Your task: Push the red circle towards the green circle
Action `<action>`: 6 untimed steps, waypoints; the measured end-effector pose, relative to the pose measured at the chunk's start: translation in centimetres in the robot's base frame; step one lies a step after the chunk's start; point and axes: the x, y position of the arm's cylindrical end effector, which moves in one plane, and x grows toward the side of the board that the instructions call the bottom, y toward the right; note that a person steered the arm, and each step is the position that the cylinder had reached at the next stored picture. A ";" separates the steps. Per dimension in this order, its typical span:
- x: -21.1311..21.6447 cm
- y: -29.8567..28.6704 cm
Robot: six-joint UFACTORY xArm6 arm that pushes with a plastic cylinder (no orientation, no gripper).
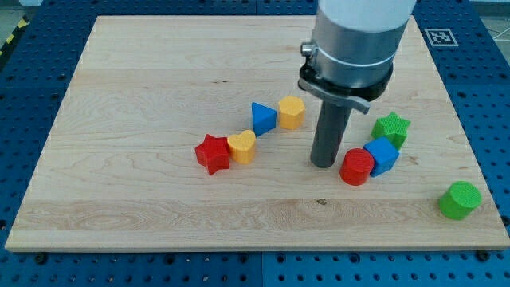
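Observation:
The red circle (357, 167) lies right of the board's middle, touching a blue cube (382, 155) on its upper right. The green circle (460, 199) lies near the board's bottom right corner, well apart from the red circle, to its lower right. My tip (323, 163) rests on the board just left of the red circle, close to it or touching it. The dark rod rises from the tip to the grey arm at the view's top.
A green star (391, 127) sits just above the blue cube. A blue triangle (263, 118) and a yellow hexagon (292, 112) lie left of the rod. A red star (213, 153) and a yellow heart (241, 147) touch further left. The wooden board's (119, 199) right edge is near the green circle.

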 end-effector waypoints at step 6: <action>5.3 6.4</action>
